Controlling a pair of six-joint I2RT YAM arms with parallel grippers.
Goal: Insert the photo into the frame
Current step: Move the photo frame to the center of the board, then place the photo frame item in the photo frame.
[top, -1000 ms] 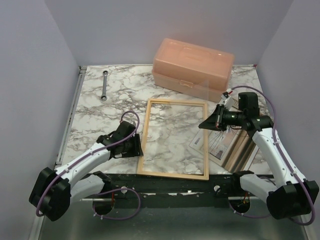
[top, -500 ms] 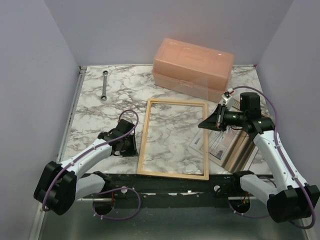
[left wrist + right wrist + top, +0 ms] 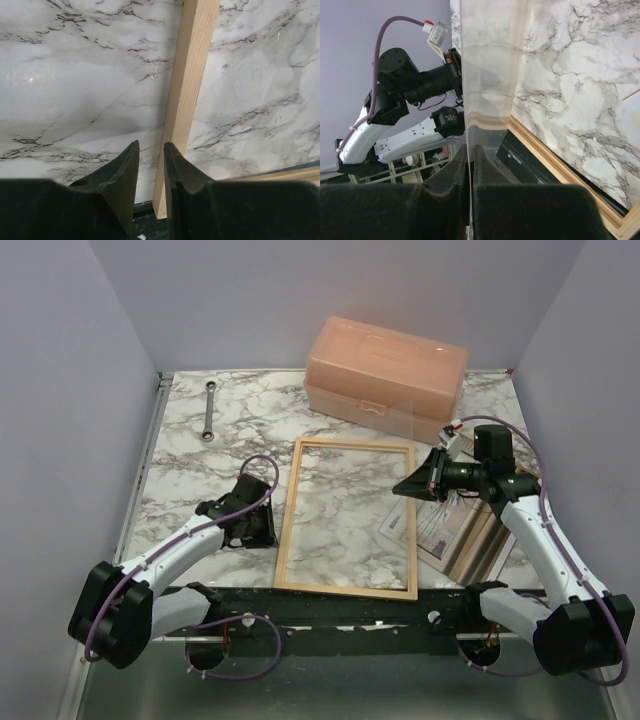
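Keeping the frame [image 3: 345,444] flat at the middle of the marble table [image 3: 200,470], open and unglazed, presumably for loading from above. Bracing its left rail with the left gripper [image 3: 151,150], jaws narrowed to a slim gap with the right-hand fingertip over the rail's outer edge; not showing whether actually pinching the wood or only pressing beside it, probably steadying against sliding. Clamping a clear pane [image 3: 485,75] in the right gripper [image 3: 468,150], jaws fully closed on its edge, standing it upright over the frame's right rail, seemingly for lowering in ahead of the print. Leaving the photo [image 3: 440,530] face up just right of the frame, on the brown backing board [image 3: 487,540] and under the right arm, not yet inside. Compared with a second earlier: having closed the left jaws from a wider spread and settled in at the rail; having nudged the pane slightly leftward; leaving frame and photo where lying before.
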